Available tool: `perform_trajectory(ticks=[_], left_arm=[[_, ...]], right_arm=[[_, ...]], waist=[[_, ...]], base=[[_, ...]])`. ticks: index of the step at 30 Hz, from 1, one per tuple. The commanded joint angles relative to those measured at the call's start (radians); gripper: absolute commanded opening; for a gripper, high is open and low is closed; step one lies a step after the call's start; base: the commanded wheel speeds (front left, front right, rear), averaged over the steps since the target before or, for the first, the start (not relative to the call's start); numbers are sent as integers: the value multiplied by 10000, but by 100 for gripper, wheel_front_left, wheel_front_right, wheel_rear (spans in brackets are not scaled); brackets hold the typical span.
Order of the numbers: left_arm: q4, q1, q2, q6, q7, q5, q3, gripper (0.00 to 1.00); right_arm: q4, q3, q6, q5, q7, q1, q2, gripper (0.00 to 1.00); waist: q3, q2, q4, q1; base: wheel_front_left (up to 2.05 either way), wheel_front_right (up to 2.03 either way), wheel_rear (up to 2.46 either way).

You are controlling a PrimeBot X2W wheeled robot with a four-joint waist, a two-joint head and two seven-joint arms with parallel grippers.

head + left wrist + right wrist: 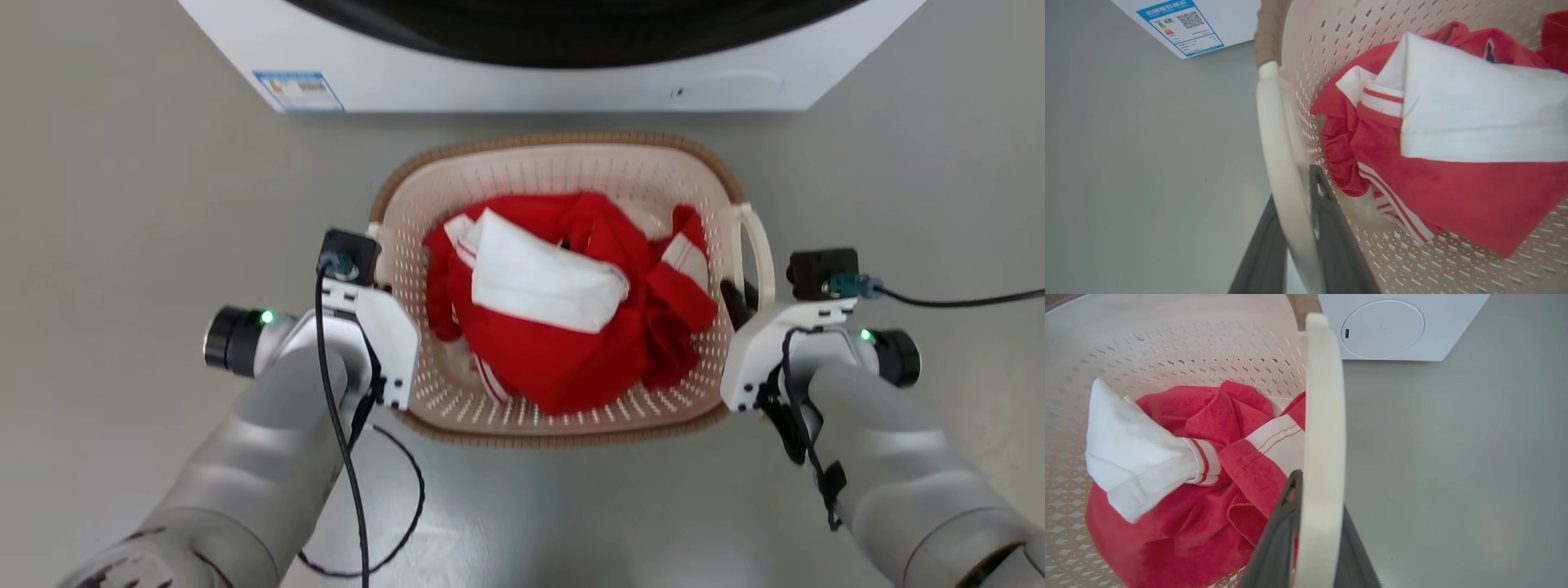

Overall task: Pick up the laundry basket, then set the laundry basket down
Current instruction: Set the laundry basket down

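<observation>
The laundry basket [563,167], cream and perforated with a brown rim, sits in the middle of the head view with red and white clothes [571,327] inside. My left gripper [377,282] is at its left side, and in the left wrist view the left gripper [1294,192] is shut on the white loop handle [1278,134], one dark finger on each side. My right gripper [747,298] is at the right handle [763,253]. In the right wrist view the right gripper [1319,494] clamps the handle [1323,416] the same way. Whether the basket rests on the floor, I cannot tell.
A white washing machine [522,82] stands just beyond the basket, with a blue label [1180,26] on its corner and a round cover [1382,328] low on its front. Grey floor [122,245] spreads to both sides and in front. Black cables hang from both wrists.
</observation>
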Motion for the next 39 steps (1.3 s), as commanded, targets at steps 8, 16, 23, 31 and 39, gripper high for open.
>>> perform_trajectory(ticks=[8,16,23,31,39], left_arm=[[-98,-1092,2,92,-375,218,118,0],[-92,-1621,26,141,-639,238,156,0],[-92,-1862,14,123,-537,195,170,0],[-116,-2031,13,142,-512,170,174,0],[-226,-2233,43,120,-499,155,169,0]], right_arm=[[-182,-311,159,-880,-406,-562,217,0],[-180,-1189,159,-1638,-530,-833,131,0],[-179,-1961,159,-2318,-568,-869,96,0],[-179,-2663,159,-3008,-579,-916,102,0],[-179,-3486,159,-3757,-538,-904,131,0]], waist=[[1419,0,144,0],[2103,0,122,0],[2442,0,159,0],[2707,0,166,0],[2999,0,198,0]], base=[[0,0,0],[0,0,0],[0,0,0],[0,0,0],[0,0,0]])
